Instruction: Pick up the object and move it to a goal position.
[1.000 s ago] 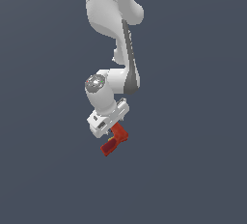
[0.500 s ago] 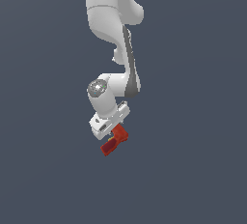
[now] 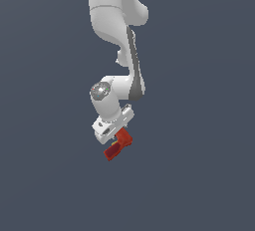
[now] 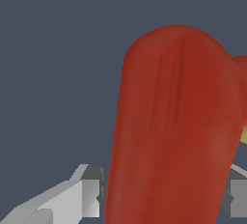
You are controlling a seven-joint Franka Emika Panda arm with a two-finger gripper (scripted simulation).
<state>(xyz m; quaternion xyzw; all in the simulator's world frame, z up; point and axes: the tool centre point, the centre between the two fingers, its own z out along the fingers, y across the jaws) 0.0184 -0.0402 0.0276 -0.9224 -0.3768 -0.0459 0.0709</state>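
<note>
Wrist view | I had the jaws clamped on the object (image 4: 173,131) | risk: its long overhang could twist loose during transit

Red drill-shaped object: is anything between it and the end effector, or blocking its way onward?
Nothing visible. The red object sits gripped in the end effector, and only plain grey background surrounds them. No goal marker shows in either view.
</note>
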